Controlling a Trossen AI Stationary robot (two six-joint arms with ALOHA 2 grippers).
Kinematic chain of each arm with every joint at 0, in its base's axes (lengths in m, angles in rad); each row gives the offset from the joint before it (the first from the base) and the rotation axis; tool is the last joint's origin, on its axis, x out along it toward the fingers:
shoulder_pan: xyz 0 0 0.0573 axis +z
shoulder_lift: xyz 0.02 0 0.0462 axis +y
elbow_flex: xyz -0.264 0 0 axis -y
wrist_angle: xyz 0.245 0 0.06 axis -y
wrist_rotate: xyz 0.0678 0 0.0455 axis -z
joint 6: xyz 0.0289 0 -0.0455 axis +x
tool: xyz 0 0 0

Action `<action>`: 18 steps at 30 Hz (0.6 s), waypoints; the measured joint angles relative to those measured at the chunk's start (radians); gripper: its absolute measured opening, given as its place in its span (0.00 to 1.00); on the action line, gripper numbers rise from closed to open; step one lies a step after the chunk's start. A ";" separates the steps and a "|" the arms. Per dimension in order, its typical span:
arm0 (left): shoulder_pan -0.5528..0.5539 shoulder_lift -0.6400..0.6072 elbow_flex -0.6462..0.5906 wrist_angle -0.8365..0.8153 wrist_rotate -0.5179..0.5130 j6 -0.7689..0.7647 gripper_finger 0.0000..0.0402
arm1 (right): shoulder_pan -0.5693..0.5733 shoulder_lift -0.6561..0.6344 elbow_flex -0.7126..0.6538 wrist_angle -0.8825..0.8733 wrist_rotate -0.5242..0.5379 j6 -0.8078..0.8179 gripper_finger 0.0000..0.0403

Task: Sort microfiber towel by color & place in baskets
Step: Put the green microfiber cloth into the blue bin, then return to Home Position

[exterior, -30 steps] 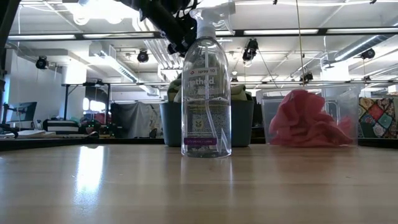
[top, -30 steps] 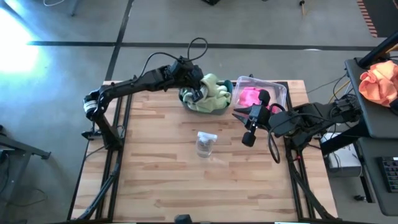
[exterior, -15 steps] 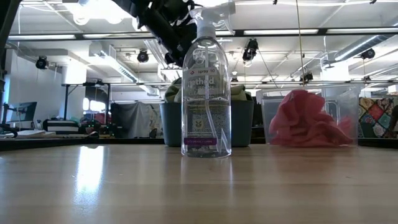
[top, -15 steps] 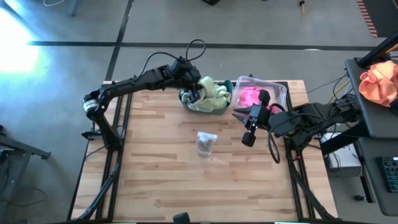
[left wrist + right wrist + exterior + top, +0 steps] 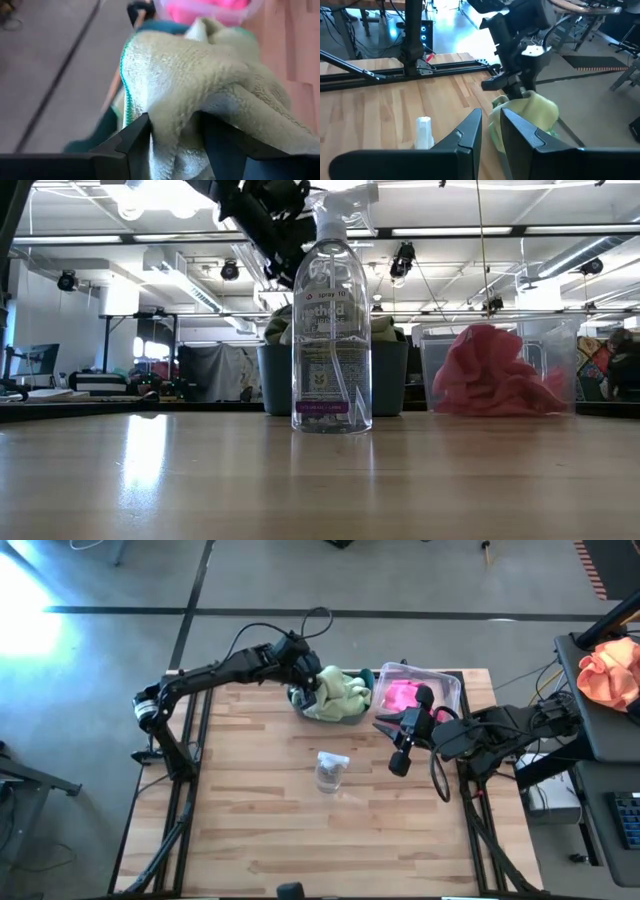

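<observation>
Left end effector (image 5: 313, 690) over green towels (image 5: 340, 692) in the teal basket (image 5: 322, 716)

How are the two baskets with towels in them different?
The teal basket has solid dark walls, while the clear basket is see-through. The teal basket holds green towels heaped above its rim; the clear basket holds pink towels that stay below its rim. The left gripper is at the teal basket; nothing reaches into the clear one. Both sit side by side at the table's far edge.
</observation>
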 joint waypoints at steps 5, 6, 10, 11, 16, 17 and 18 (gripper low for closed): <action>0.003 0.000 0.077 -0.009 -0.004 0.004 0.41 | 0.000 0.001 0.000 0.000 0.000 0.005 0.16; 0.003 0.000 0.097 -0.014 -0.003 0.004 0.41 | 0.000 0.003 0.000 0.000 0.000 0.007 0.16; 0.003 0.000 0.189 -0.100 -0.003 0.015 0.41 | 0.000 0.009 0.000 0.000 -0.001 0.025 0.16; 0.003 0.000 0.209 -0.127 -0.003 0.022 0.41 | 0.000 0.011 0.000 -0.003 -0.001 0.028 0.16; 0.002 0.002 0.289 -0.206 -0.003 0.032 0.41 | 0.000 0.022 0.000 -0.050 -0.002 0.053 0.16; 0.002 0.002 0.301 -0.214 -0.004 0.032 0.41 | 0.000 0.023 0.000 -0.059 -0.002 0.063 0.16; 0.001 0.002 0.312 -0.218 -0.007 0.031 0.41 | 0.000 0.026 0.000 -0.070 -0.001 0.071 0.16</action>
